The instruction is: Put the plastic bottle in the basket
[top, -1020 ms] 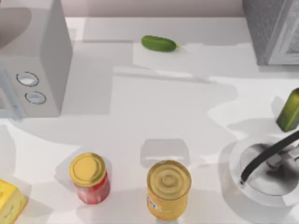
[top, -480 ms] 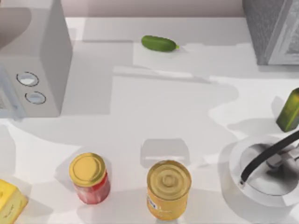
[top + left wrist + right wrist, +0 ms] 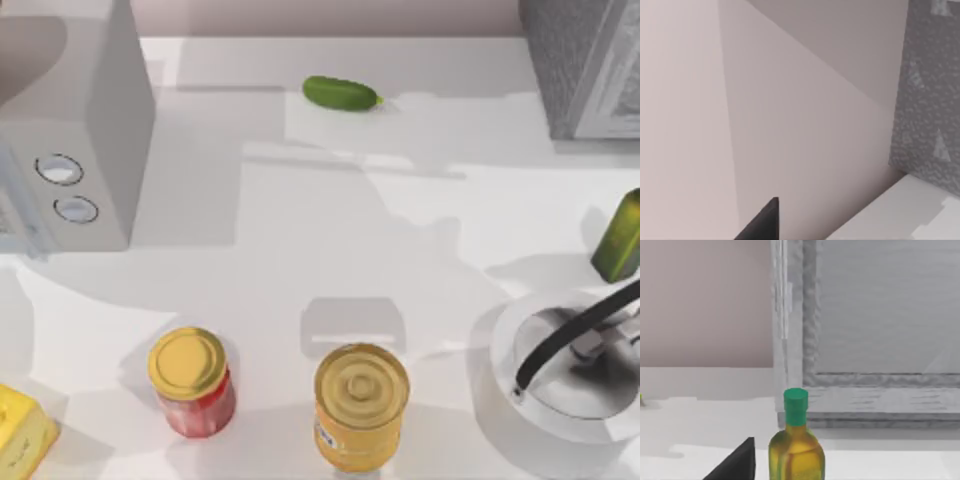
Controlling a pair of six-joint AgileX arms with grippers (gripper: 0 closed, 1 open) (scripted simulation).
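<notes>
The right tool [image 3: 735,465] hovers low facing the olive-green bottle [image 3: 620,235], which stands just beside the basket [image 3: 505,345] at the tabletop's [image 3: 300,240] right edge, so a careless sweep could topple it. I cannot tell where the plastic bottle is, nor whether this tool or the idle, wall-facing left tool [image 3: 762,225] is wide or narrow; the middle lies open

One of my left fingers [image 3: 762,224] is a matte black wedge; a right finger [image 3: 735,464] looks alike.

centre of table [image 3: 330,230] open; basket [image 3: 500,350] flanked by olive bottle [image 3: 620,238]; can [image 3: 361,405]; jar [image 3: 192,380] in front
</notes>
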